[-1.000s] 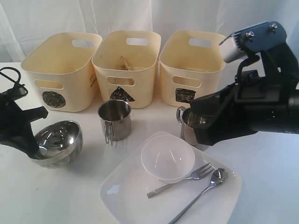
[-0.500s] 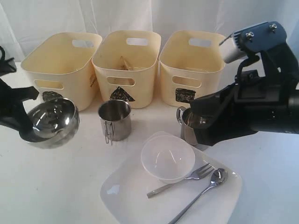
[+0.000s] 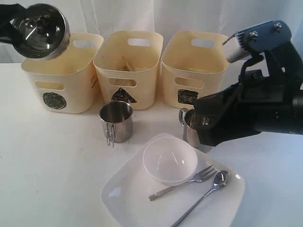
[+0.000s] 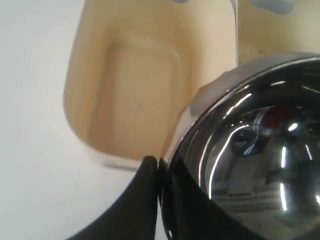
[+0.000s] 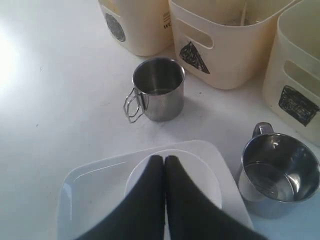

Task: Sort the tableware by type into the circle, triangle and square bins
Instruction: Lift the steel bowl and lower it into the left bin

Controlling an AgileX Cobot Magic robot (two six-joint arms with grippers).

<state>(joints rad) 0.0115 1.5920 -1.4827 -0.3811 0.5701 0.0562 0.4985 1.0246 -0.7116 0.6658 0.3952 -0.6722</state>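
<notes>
One cam, L wrist, shows circle bin (image 4: 135, 100) floor past steel bowl (image 4: 250, 165).

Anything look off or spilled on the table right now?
Nothing spilled or damaged. Only the steel bowl stands out: tilted steeply, pinched by its rim in the left pincer above the circle bin's edge.

The right arm (image 3: 265, 113) is bulky matte black, topped by a blue-grey bracket (image 3: 262, 40) with two silver screws (image 3: 253, 33). Its gripper (image 5: 164, 160) fingers (image 5: 145, 200) are smooth, black and tapered.
</notes>
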